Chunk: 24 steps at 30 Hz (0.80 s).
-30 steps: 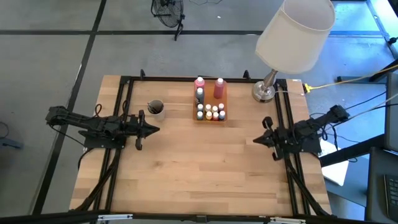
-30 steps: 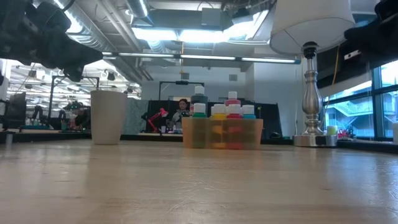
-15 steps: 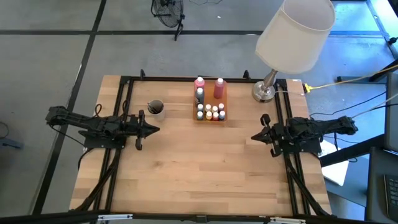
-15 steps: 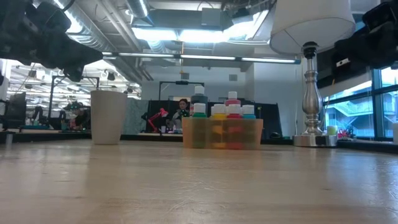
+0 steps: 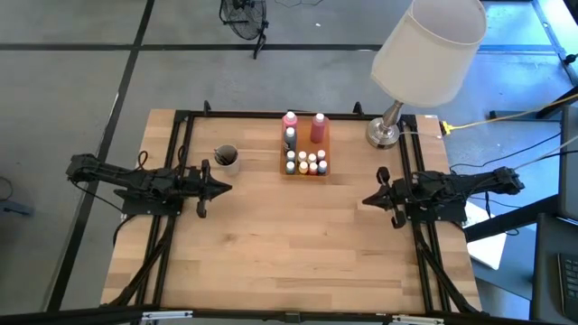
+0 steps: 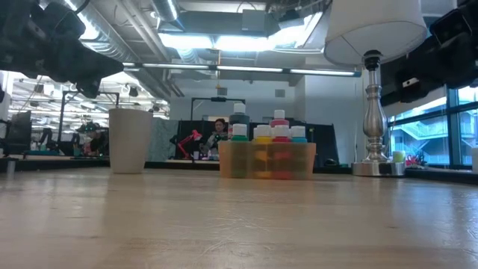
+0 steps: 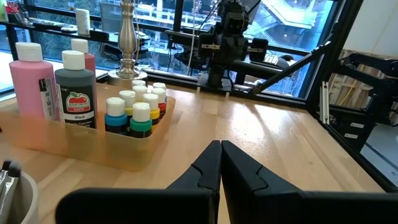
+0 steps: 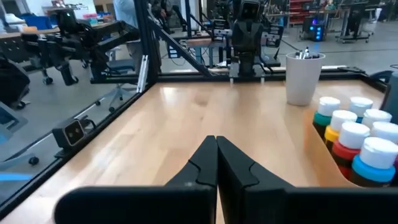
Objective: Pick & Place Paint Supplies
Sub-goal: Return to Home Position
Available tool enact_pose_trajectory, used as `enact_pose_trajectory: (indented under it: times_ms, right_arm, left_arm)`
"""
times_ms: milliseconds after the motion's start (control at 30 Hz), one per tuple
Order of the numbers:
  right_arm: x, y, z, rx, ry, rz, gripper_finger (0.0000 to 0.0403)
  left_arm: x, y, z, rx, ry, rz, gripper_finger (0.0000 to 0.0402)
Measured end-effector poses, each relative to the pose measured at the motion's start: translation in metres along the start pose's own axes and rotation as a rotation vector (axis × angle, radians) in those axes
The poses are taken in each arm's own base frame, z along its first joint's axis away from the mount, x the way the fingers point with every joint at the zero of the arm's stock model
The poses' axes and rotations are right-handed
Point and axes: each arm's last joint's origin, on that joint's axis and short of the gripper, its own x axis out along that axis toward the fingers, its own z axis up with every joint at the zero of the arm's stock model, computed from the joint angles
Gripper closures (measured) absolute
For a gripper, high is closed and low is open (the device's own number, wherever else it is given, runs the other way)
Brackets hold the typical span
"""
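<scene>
The paint supplies stand in a translucent orange tray (image 5: 305, 171) at the table's far middle: two pink bottles (image 5: 319, 128), a dark bottle (image 7: 75, 93) and several small capped bottles (image 7: 138, 111). A white cup (image 5: 226, 159) with thin brushes stands to the tray's left. My left gripper (image 5: 226, 188) hovers shut near the cup, at the table's left, pointing right. My right gripper (image 5: 365, 200) hovers shut at the table's right, pointing left. Both are clear of the wood and hold nothing.
A big lamp with a white shade (image 5: 426, 50) stands on its metal base (image 5: 383, 134) at the far right corner. A black frame rail (image 5: 185, 162) runs along each side of the table. Bare wood (image 5: 298, 244) fills the middle and near half.
My right arm has swung about its base. Its gripper pointed slantwise toward the near left and now points straight toward the table's left edge, still shut. In the low view it has come farther into the picture.
</scene>
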Motion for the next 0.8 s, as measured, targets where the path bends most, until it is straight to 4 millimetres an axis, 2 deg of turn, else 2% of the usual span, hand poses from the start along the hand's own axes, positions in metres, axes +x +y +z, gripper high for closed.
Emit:
enact_pose_trajectory:
  times_ms: [300, 800]
  right_arm:
    - [-0.0049, 0.001, 0.0057, -0.003, -0.073, 0.021, 0.0403]
    - [-0.0048, 0.0009, 0.0056, 0.001, -0.071, 0.019, 0.0403]
  left_arm:
    - [0.0, 0.0, 0.0, 0.0, 0.0, 0.0, 0.0396]
    - [0.0, 0.0, 0.0, 0.0, 0.0, 0.0, 0.0396]
